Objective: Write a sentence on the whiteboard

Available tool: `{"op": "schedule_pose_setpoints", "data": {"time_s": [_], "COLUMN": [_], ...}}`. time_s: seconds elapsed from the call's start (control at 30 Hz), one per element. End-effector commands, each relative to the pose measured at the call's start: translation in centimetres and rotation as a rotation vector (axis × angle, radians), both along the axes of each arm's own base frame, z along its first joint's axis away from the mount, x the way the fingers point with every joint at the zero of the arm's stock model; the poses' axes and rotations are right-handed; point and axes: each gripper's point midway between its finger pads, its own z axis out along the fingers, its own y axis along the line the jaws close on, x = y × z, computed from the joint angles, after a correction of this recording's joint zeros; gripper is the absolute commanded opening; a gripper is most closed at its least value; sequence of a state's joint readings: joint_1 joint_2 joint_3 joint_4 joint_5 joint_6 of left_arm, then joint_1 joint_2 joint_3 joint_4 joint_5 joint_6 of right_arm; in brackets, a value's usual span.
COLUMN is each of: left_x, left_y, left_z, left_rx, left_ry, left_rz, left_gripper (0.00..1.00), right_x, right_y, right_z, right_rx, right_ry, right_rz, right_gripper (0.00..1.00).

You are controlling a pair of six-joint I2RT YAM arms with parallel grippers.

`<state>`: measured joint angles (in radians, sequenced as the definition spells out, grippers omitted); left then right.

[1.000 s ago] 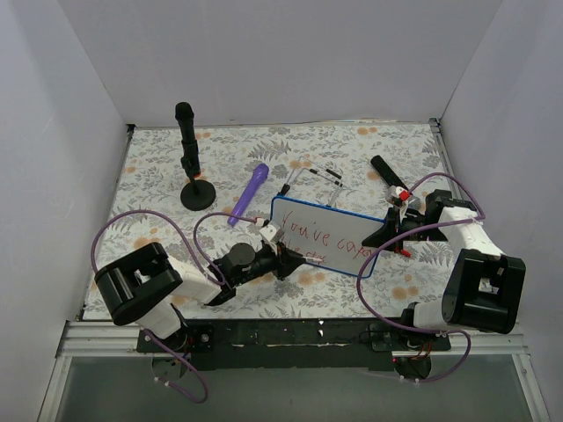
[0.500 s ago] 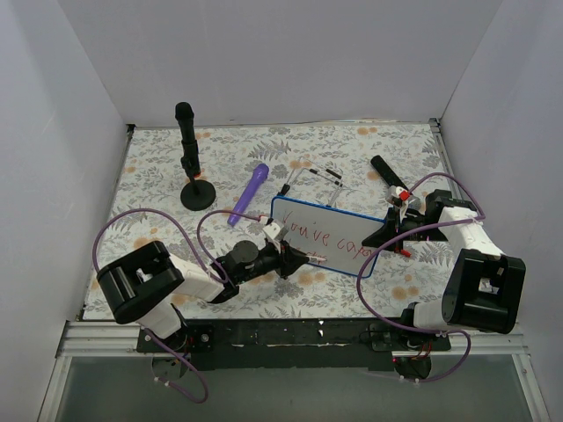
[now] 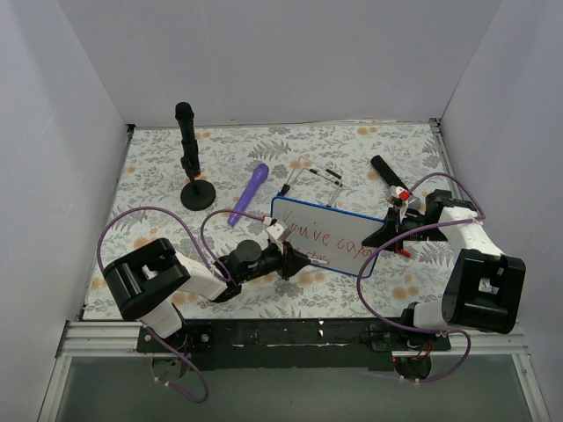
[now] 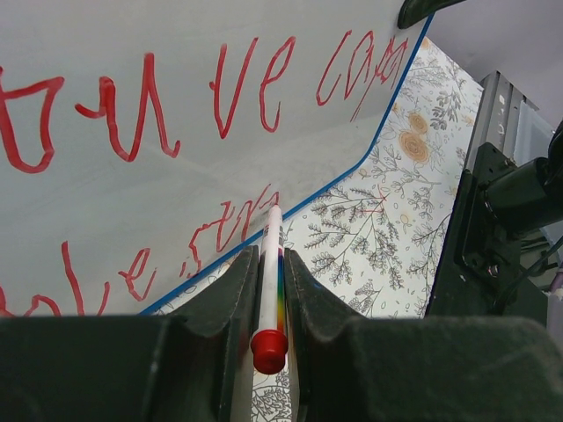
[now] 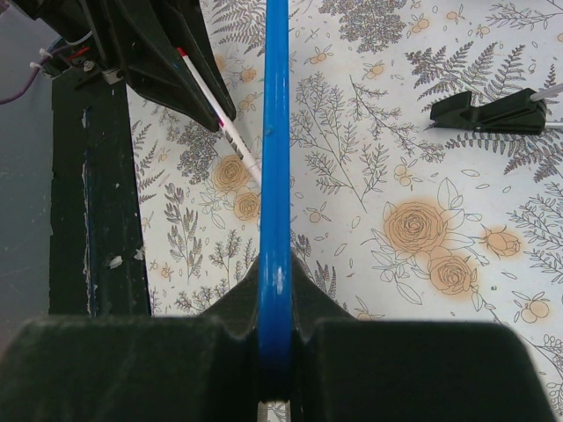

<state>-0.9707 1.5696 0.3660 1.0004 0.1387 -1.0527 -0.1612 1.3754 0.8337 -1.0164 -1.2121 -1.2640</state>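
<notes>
While the second line of the sentence [image 4: 158,97] was under way, the left hand [image 4: 271,264] was clamped on a white marker [image 4: 272,290] with a red end. Its tip was at the last red strokes of that line, close to the lower blue rim. Whether the tip actually touched the surface could not be told.

The whiteboard [image 3: 325,237] sat right of the middle of the flowered counter [image 3: 158,176], its face turned up toward the overhead camera. The right hand [image 5: 274,272] was closed on the board's blue rim at the right end, steadying it. The top line read roughly "You've cap", and the lower line was already around ten letters long.

By my judgement the writing step was partly done. The next move called for light, even pressure and short strokes carried rightward along the lower line. There was little white left below that line, so the tip would have to stay off the rim while the right hand held the board firm.

No container showed in any view. A black microphone on a stand [image 3: 187,149] and a purple object [image 3: 251,193] lay apart on the counter.
</notes>
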Motion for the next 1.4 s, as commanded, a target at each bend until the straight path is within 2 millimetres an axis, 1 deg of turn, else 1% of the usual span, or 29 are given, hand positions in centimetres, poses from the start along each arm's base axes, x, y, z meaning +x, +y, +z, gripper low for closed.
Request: {"op": "schedule_pose_setpoints", "data": {"time_s": [0.0,0.2,0.33,0.6,0.8,0.9,1.03,1.1,1.17,1.27,1.37], "left_x": [0.8,0.9,1.4,1.9,1.7,1.4,0.2,-0.2,-1.3,-1.8,-1.9], "left_y": [0.0,0.5,1.0,1.2,1.0,0.8,0.4,0.3,0.2,-0.2,-0.3], "left_z": [0.1,-0.3,0.0,1.9,3.0,3.2,2.9,3.4,3.9,4.9,5.0], "left_rx": [0.009,0.04,0.045,0.026,0.0,-0.014,-0.027,-0.057,-0.083,-0.114,-0.113], "left_ry": [-0.017,-0.019,-0.036,-0.079,-0.098,-0.104,-0.097,-0.106,-0.109,-0.12,-0.112], "left_rz": [0.025,0.048,0.079,0.101,0.085,0.065,0.002,-0.024,-0.073,-0.107,-0.118], "left_gripper": [0.0,0.0,0.0,0.0,0.0,0.0,0.0,0.0,0.0,0.0,0.0], "right_x": [-0.5,-0.4,-0.4,-0.5,-0.4,-0.4,-0.4,-0.5,-0.5,-0.5,-0.5], "right_y": [-0.4,-0.4,-0.4,-0.4,-0.4,-0.4,-0.5,-0.4,-0.4,-0.4,-0.4], "right_z": [-0.8,-0.8,-0.8,-0.8,-0.8,-0.8,-0.8,-0.8,-0.8,-0.8,-0.8], "right_rx": [-0.067,-0.067,-0.068,-0.067,-0.068,-0.068,-0.069,-0.067,-0.067,-0.067,-0.067], "right_ry": [-0.013,-0.013,-0.014,-0.014,-0.014,-0.017,-0.017,-0.013,-0.013,-0.014,-0.013], "right_rz": [0.015,0.014,0.015,0.016,0.015,0.015,0.015,0.015,0.015,0.016,0.015], "right_gripper": [0.01,0.01,0.01,0.01,0.01,0.01,0.01,0.01,0.01,0.01,0.01]}}
